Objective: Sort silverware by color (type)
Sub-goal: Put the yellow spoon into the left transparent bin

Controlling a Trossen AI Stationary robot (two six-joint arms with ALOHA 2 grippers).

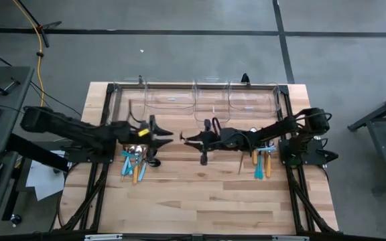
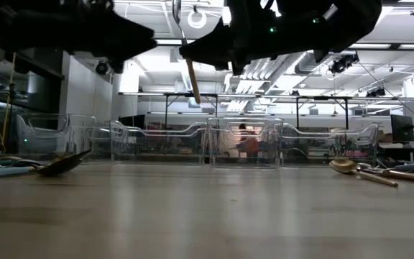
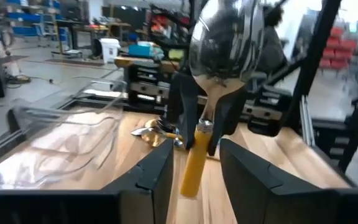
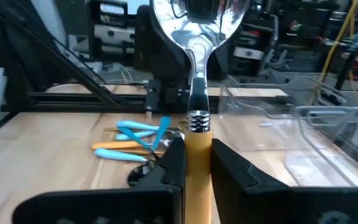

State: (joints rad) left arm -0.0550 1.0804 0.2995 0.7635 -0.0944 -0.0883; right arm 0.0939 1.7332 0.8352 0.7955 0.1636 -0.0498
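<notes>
Barely begun: right gripper (image 4: 197, 163) clamps an orange-handled spoon (image 4: 198, 140) mid-frame, left gripper (image 3: 196, 152) parted just short of its handle; bins (image 1: 210, 102) at top seemingly empty, silverware piles (image 1: 133, 164) unsorted on the bench (image 1: 200, 201)

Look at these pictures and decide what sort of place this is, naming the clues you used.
Probably a robotics lab or workshop. A bare wooden worktable stands on a grey concrete floor, the low view shows open ceiling strip lights, and shelving with blue storage bins lines the room behind.
</notes>
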